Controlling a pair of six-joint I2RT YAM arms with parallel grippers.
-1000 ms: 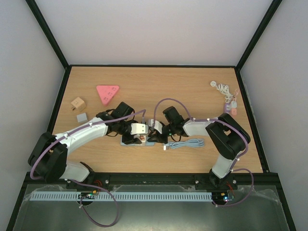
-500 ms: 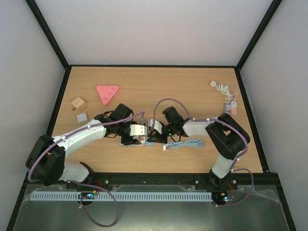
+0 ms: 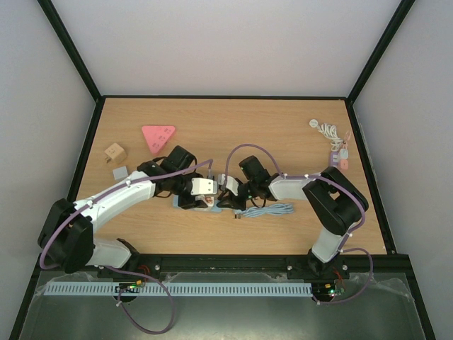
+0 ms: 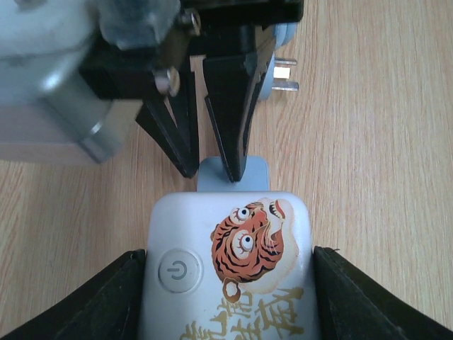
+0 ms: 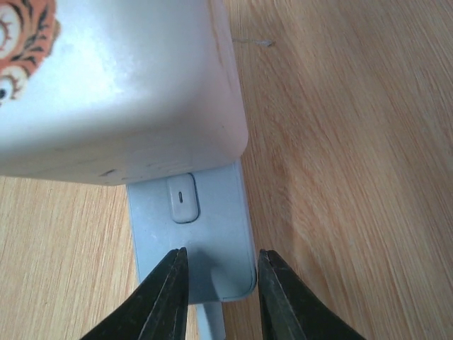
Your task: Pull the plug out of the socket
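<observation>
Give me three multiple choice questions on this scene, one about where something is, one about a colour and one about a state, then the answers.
1. Where on the table does the pink triangle lie?
A. In the far left part
B. In the near right corner
C. At the middle of the near edge

2. What colour is the plug pinched by the right gripper?
A. Red
B. Light blue
C. Black

3. How does the plug stand to the socket?
A. Butted against its end
B. Lifted well clear of it
C. Lying loose with no gripper on it

Answers:
1 A: the top view shows it left of centre, toward the far edge.
2 B: the right wrist view shows a pale blue body between the fingers.
3 A: both wrist views show it tight against the white block.
</observation>
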